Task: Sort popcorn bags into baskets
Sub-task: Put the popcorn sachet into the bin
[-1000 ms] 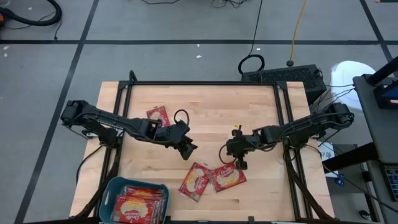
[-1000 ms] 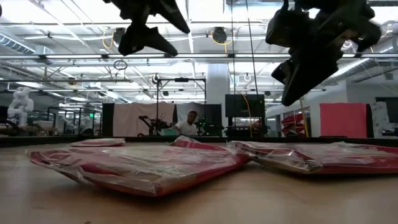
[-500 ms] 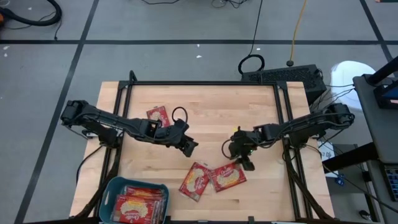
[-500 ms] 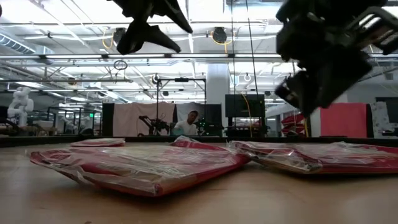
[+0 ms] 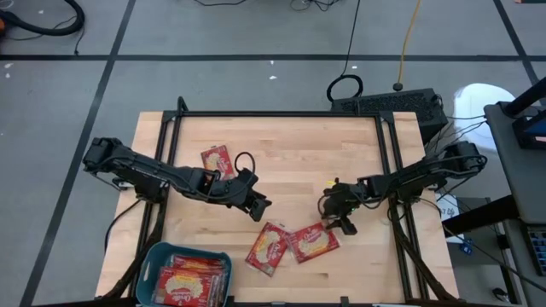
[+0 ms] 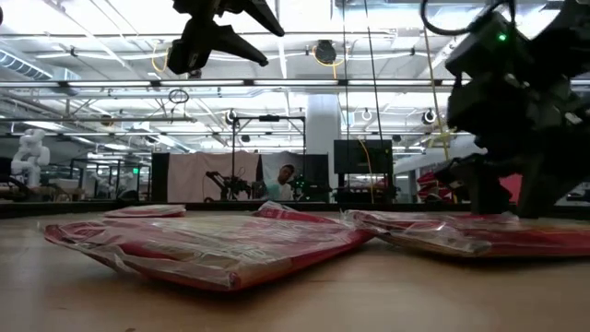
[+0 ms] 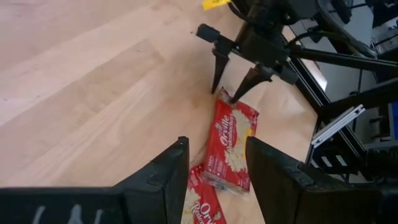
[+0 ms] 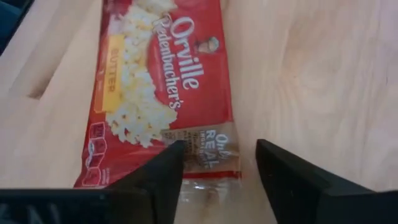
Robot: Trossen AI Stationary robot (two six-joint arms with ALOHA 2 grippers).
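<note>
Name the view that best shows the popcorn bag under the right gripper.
Right wrist view: the bag is large in the frame, print readable, between the open right gripper fingers. High view shows it small, beside another bag. Left wrist shows it whole but distant. Low view shows only its edge.

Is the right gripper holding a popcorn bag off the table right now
No, the right gripper stands open with its fingertips just above one end of a popcorn bag that lies flat on the table.
</note>
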